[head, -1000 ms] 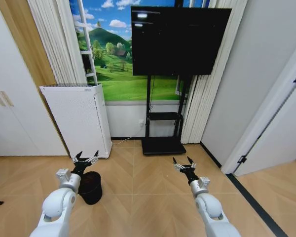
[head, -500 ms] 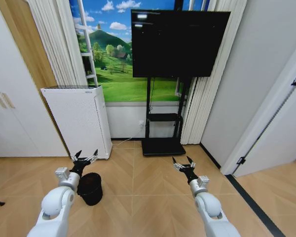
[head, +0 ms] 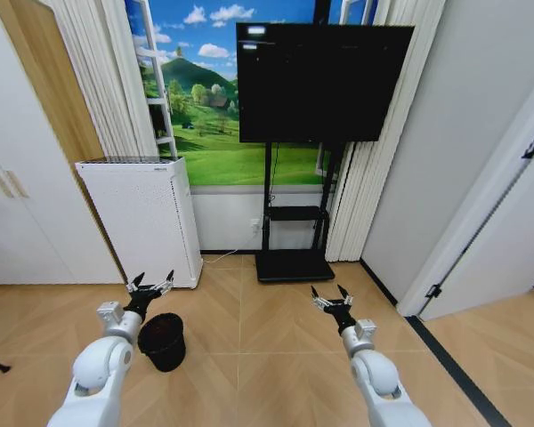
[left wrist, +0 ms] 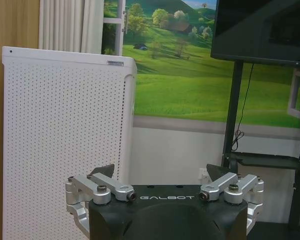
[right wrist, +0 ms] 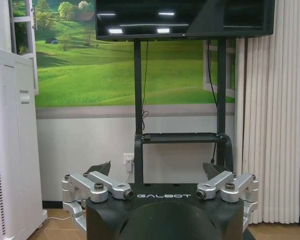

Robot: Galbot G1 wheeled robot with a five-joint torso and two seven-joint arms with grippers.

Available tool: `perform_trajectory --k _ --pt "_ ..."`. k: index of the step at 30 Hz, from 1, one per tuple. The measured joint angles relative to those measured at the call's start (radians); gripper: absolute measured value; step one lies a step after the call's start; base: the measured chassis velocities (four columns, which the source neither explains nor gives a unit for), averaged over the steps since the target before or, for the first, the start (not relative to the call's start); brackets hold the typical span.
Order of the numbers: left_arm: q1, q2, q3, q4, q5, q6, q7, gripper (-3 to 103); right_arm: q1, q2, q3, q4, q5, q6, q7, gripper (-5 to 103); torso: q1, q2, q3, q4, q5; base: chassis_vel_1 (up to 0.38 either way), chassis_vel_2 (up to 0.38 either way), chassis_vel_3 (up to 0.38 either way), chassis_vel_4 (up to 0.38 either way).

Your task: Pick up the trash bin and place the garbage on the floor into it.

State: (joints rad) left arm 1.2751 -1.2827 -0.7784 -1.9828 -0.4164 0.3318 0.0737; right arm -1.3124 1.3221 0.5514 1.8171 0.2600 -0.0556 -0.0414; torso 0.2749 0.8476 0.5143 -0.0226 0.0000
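Trash bin [head: 163,340] upright on floor [head: 267,356]; left gripper [head: 150,287] above rim, jaws spread.

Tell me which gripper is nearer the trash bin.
The left gripper: it is held open well above the trash bin; the right gripper, also open, is over bare floor.

Home living room, looks like a mock-up. Herringbone wood floor [head: 276,356], big dark TV [head: 320,80] on a black rolling stand [head: 292,263], white pleated curtains [head: 365,187], white perforated cabinet [head: 147,218] against the wall. Landscape mural [head: 209,116] of green hills and sky behind a faux window frame. White doors on both sides.
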Motion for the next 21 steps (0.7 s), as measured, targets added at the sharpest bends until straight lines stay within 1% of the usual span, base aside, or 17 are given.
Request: perform_trajectory --k 10,16,17,19,21 --pt "-0.005 0.002 -0.002 0.004 -0.001 0.003 -0.005 100 -0.003 -0.005 0.005 0.000 0.007 0.003 0.009 100 -0.002 -0.005 -0.003 0.0000 0.0000 0.024 -0.016 -0.023 0.019" --pt "-0.005 0.000 -0.003 0.006 0.000 0.001 -0.005 100 -0.003 -0.008 0.006 -0.004 0.012 0.007 0.008 100 -0.003 -0.007 -0.004 -0.0002 0.0002 0.141 -0.133 -0.142 0.125" --pt "-0.005 0.000 -0.004 0.006 0.000 0.001 -0.005 100 -0.002 -0.008 0.005 -0.004 0.012 0.008 0.007 100 -0.003 -0.007 -0.004 0.0001 -0.0001 0.206 -0.209 -0.167 0.183" --pt "-0.005 -0.001 -0.004 0.006 0.001 0.001 -0.005 100 -0.002 -0.008 0.004 -0.005 0.013 0.008 0.006 100 -0.003 -0.007 -0.004 0.0001 -0.0002 0.206 -0.209 -0.215 0.206" --pt "-0.006 -0.001 -0.004 0.007 0.001 0.000 -0.005 100 0.000 -0.008 0.002 -0.007 0.013 0.008 0.006 100 -0.003 -0.008 -0.005 0.0000 0.0005 0.212 -0.217 -0.228 0.222"
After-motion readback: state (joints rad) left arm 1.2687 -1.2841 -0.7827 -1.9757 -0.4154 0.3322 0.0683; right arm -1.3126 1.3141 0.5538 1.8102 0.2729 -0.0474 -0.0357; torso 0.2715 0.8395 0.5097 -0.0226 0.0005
